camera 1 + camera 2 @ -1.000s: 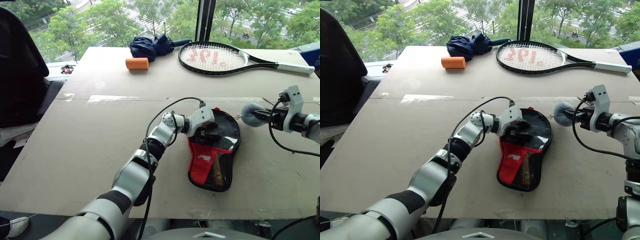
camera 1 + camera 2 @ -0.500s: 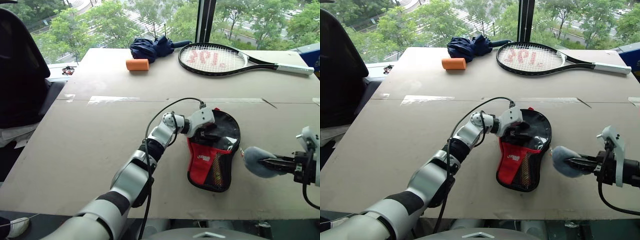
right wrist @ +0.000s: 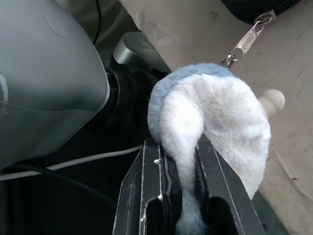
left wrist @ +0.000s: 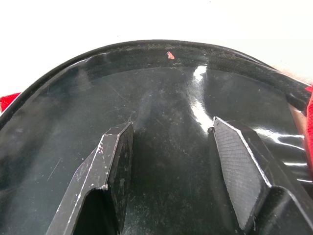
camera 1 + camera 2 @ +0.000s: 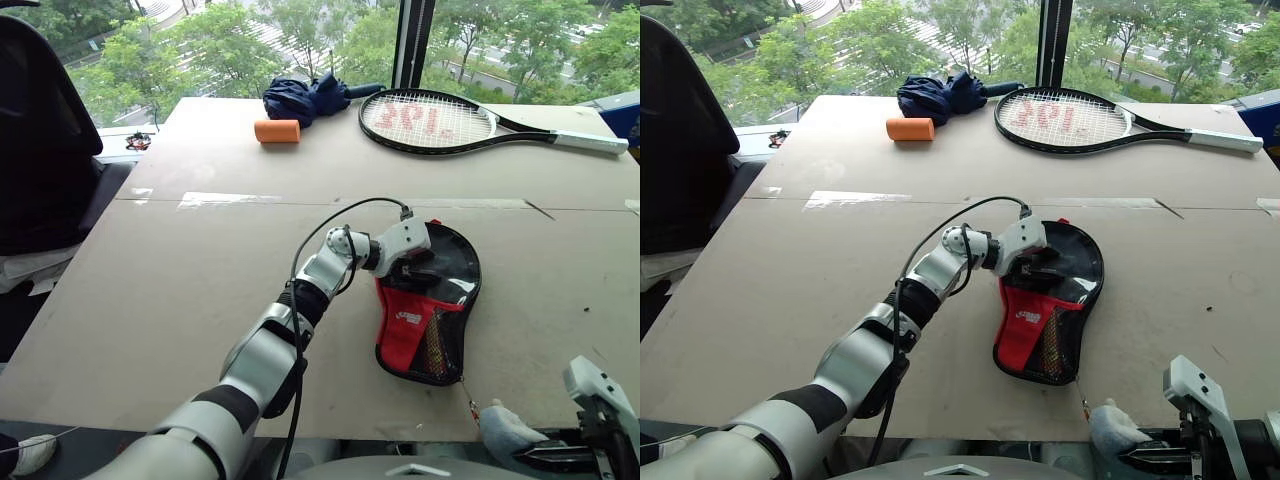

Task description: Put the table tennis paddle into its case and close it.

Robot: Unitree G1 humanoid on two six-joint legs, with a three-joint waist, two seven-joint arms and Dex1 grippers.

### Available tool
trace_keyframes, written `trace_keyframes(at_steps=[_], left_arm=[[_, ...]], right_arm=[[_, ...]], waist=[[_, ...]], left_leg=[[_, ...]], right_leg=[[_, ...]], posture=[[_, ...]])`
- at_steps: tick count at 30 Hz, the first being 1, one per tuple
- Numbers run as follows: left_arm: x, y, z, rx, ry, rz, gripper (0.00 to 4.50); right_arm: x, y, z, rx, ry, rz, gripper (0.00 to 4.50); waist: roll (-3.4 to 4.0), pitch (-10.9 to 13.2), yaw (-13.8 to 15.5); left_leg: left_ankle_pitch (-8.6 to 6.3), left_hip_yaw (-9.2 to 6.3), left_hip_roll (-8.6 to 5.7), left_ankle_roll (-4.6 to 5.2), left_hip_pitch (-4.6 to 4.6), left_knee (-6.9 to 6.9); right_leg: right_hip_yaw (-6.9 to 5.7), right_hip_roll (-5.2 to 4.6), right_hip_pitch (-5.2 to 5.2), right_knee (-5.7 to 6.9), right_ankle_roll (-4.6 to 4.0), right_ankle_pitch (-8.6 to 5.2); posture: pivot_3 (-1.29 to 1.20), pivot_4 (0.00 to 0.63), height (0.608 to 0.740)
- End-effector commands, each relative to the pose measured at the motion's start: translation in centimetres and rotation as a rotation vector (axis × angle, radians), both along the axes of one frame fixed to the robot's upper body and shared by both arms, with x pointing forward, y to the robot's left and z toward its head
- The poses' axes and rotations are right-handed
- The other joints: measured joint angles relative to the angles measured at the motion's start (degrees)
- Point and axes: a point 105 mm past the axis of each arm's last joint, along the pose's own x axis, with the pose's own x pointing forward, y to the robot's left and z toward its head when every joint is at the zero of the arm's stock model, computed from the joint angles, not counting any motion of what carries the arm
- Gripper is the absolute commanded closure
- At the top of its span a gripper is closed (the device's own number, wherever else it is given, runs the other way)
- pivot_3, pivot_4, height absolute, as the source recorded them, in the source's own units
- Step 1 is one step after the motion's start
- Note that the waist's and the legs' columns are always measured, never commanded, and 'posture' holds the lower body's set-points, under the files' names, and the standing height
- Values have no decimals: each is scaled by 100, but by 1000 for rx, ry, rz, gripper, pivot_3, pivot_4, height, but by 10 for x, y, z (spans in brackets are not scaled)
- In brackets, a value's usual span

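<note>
- The left hand [image 5: 428, 268] rests on the clear window of the case [image 5: 432, 305], its two fingers [image 4: 113, 166] spread apart and pressed flat on the glossy plastic, gripping nothing.
- The right hand [image 3: 182, 196] is clamped on a fluffy pale-blue pom-pom [image 3: 215, 122], which hangs by a small chain from the metal zipper pull [image 3: 246, 43] at the case's narrow end.
- The case lies on the bench [image 5: 180, 270], round end away from the robot, red panel and mesh pocket toward the near edge; whether the table tennis paddle is inside cannot be told.
- Farther off, well apart from the case, lie a tennis racket [image 5: 440, 118], an orange cylinder [image 5: 277, 131] and a dark-blue folded umbrella [image 5: 305, 97]; nothing lies between them and the case.
- A second ago the right hand held the pom-pom up beside the case's round end; it has since swung back to the bench's near edge, below the case's handle end [image 5: 1110, 430]. The left hand has stayed put.
</note>
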Motion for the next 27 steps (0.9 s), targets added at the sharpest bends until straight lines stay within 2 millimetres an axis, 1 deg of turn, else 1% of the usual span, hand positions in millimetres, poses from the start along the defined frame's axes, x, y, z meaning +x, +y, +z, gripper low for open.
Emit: trace_keyframes(at_steps=[1, 2, 5, 6, 9, 11, 12, 13, 15, 19, 20, 22, 23, 25, 27], left_arm=[[-5, 20, -39, 130, 100, 46, 1902], [-5, 20, -39, 129, 101, 46, 1902], [-5, 20, -38, 125, 102, 46, 1902], [-5, 20, -38, 124, 102, 46, 1902], [-5, 19, -38, 121, 102, 47, 1902], [-6, 19, -38, 119, 103, 47, 1902], [-6, 19, -38, 118, 102, 47, 1902], [-6, 19, -38, 116, 101, 48, 1902], [-6, 19, -38, 113, 100, 52, 1902], [-5, 21, -36, 97, 96, 61, 1902], [-4, 21, -35, 91, 93, 63, 1902], [-4, 23, -28, 48, 89, 68, 1902], [-2, 23, -22, 25, 75, 75, 1902], [0, 27, -2, -65, 38, 85, 1902], [0, 34, 21, -158, 5, 95, 1902]], right_arm=[[4, 0, 1, 23, -9, 4, 4454], [7, -2, 2, 19, -22, -2, 4454], [31, -12, 10, 22, -122, -72, 4454], [38, -15, 12, 21, -151, -92, 4454], [60, -23, 21, 21, -227, -144, 4454], [75, -27, 28, 21, -273, -175, 3727], [83, -29, 30, 22, -290, -193, 3567], [89, -30, 32, 25, -308, -203, 3011], [99, -33, 35, 30, -340, -241, 2154], [115, -46, 45, 45, -398, -334, 48], [117, -48, 47, 53, -405, -353, 48], [123, -54, 58, 119, -428, -396, 48], [127, -60, 62, 141, -454, -427, 48], [141, -77, 69, 183, -562, -499, 48], [147, -88, 66, 159, -608, -533, 48]], waist=[[-6, 0, 0], [-7, 1, 0], [-19, 8, -5], [-19, 8, -5], [-22, 10, -5], [-18, 8, -8], [-18, 8, -8], [-17, 7, -7], [-12, 4, -1], [-8, 2, -1], [-7, 1, -7], [-6, 1, -24], [-2, 1, -22], [-6, 3, -35], [3, 9, -31]], left_leg=[[0, -5, 1, 0, 3, 0], [0, -7, 1, 0, 5, 0], [-5, -10, 3, 7, 32, -7], [-13, -9, 3, 21, 41, -11], [-13, -9, 3, 20, 48, -17], [-11, -7, 3, 17, 49, -19], [-9, -6, 4, 14, 51, -20], [-8, -5, 3, 11, 53, -21], [-8, -7, 3, 12, 52, -24], [-4, -7, 4, 5, 52, -33], [-4, -6, 4, 6, 51, -34], [-4, -3, 4, 6, 53, -35], [-4, 1, 4, 6, 54, -36], [-4, 1, 5, 6, 57, -43], [-4, 3, 5, 6, 58, -48]], right_leg=[[-6, 0, 9, -6, 0, 0], [-8, 0, 13, -8, 0, 0], [-11, 1, 47, -24, 0, 0], [-11, 1, 53, -28, 0, 0], [-10, 0, 60, -33, 0, 0], [-9, 0, 61, -34, 0, 0], [-7, 0, 61, -34, 0, 0], [-6, 0, 62, -35, 0, 1], [-7, 0, 62, -36, 0, 1], [-7, -1, 63, -48, 0, 1], [-7, -2, 62, -49, 0, 1], [-1, -1, 62, -50, -1, 1], [3, -1, 61, -48, -1, 1], [4, 0, 61, -49, -1, 1], [8, 0, 60, -49, -2, 2]], posture=[[0, 150, 726], [0, 150, 726], [0, 150, 726], [0, 150, 726], [0, 150, 726], [0, 150, 726], [0, 150, 726], [0, 150, 726], [0, 150, 726], [0, 150, 726], [0, 150, 726], [0, 150, 726], [0, 150, 726], [0, 150, 726], [0, 150, 726]])
